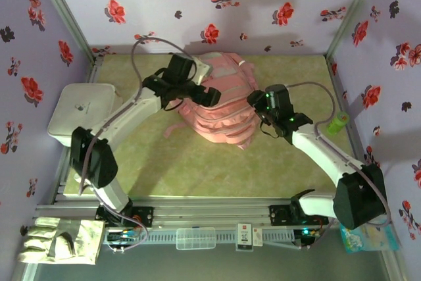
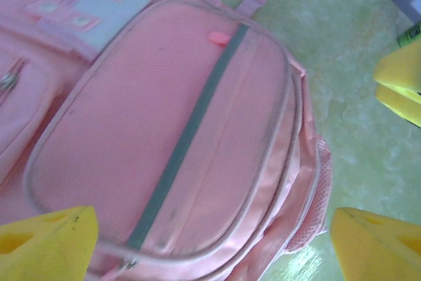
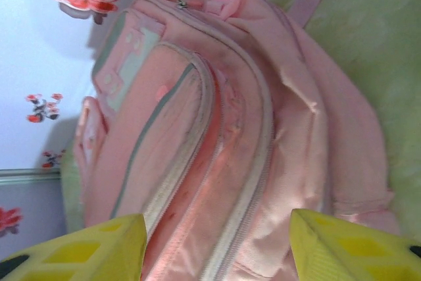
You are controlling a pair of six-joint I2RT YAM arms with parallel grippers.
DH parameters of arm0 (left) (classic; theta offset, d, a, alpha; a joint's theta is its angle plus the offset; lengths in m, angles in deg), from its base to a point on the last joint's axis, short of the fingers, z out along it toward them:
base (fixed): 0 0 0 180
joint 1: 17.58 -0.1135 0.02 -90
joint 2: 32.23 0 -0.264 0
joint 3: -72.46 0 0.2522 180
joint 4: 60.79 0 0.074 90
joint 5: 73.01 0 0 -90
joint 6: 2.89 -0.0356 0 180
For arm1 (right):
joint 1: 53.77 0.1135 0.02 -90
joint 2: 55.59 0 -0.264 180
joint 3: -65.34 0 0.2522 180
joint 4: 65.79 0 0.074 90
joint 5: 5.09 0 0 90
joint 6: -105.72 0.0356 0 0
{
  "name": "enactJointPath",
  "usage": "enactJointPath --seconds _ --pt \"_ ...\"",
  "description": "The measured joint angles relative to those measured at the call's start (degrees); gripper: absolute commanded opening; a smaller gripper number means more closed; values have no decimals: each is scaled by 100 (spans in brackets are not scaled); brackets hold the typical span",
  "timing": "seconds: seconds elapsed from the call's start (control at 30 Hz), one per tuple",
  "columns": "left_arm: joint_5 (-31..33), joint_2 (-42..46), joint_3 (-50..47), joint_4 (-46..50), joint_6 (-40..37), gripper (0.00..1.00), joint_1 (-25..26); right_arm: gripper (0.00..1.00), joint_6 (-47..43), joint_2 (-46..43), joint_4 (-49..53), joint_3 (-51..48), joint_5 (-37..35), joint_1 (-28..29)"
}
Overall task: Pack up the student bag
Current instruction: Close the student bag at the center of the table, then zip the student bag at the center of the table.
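Observation:
The student bag (image 1: 220,113), a soft pink backpack, lies in the middle of the green table with its front pockets up. My left gripper (image 1: 209,95) hangs over the bag's upper left part. In the left wrist view its yellow fingertips (image 2: 46,241) stand wide apart above the front pocket (image 2: 171,129), and the gripper (image 2: 210,248) is open and holds nothing. My right gripper (image 1: 256,105) is at the bag's right side. It is open (image 3: 217,248), its fingers straddling the bag's zip lines (image 3: 243,162) without pinching them.
A white rounded box (image 1: 82,110) sits at the left wall. A green bottle (image 1: 339,122) lies by the right wall. A work glove (image 1: 59,240) and a clear case (image 1: 195,237) rest on the front rail. Floral walls close three sides.

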Motion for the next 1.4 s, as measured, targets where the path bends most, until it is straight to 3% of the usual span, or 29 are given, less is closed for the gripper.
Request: enactJointPath --seconds 0.13,0.3,0.53,0.7,1.03,1.4 --pt "-160 190 -588 -385 824 88 -675 61 -457 122 507 273 -212 262" --pt "-350 190 -1165 -660 1552 88 -1388 59 -844 706 907 1139 -520 1102" --pt "-380 667 -2192 -892 2079 87 -2079 57 -1040 2070 1325 2621 -968 2402" --pt "-361 1224 -2575 -968 2192 89 -2472 56 -1010 2841 1473 3276 -1141 2922" --pt "-365 1561 -2660 -925 2142 92 -2562 47 -470 4162 1403 4041 -1263 2957" --pt "-474 1554 -2660 -966 2131 91 -2562 42 -197 4269 1687 4216 -1947 2763"
